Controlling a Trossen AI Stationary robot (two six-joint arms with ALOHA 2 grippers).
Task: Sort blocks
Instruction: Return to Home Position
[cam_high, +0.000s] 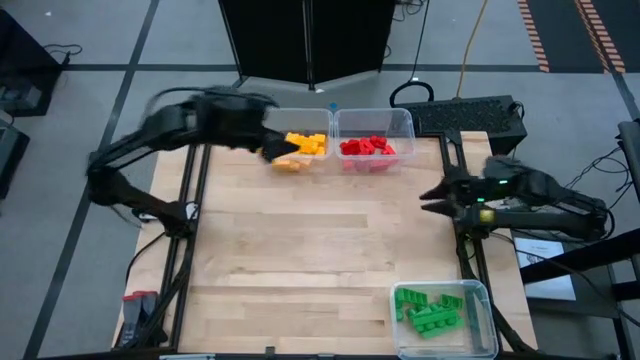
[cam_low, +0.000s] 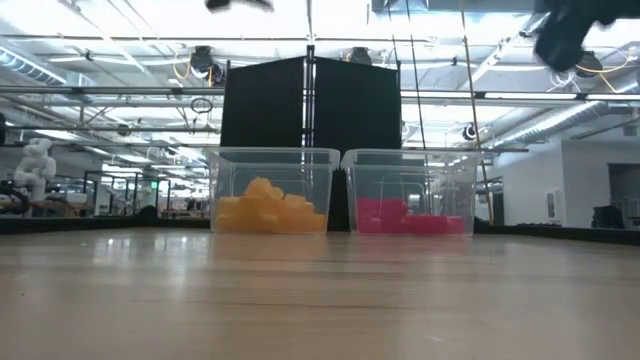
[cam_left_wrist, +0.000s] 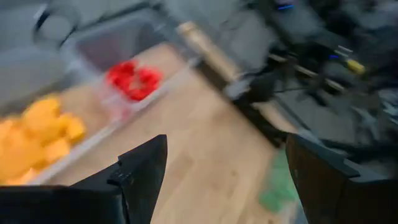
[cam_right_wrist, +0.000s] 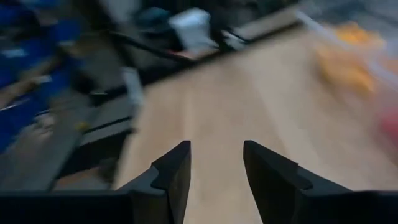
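The pale wooden surface takes up most of what I can see. The left arm is stretched over its far left corner and the right arm reaches in high over the right edge. Next come three clear bins: the first bin and second bin side by side at the far edge, and the third bin alone at the near right corner. Every block I can find is inside one: yellow blocks in the first, red blocks in the second, green blocks in the third. The left hand hangs at the first bin's near left corner, fingers spread wide and empty, with the yellow heap just beside it to the right. The right hand sits at the right edge, fingers parted and holding nothing. The sorting looks finished to me, so the left hand's pull-back should lead away from that bin wall. The heaps are too jumbled to show a long axis. I can read no brand or writing.
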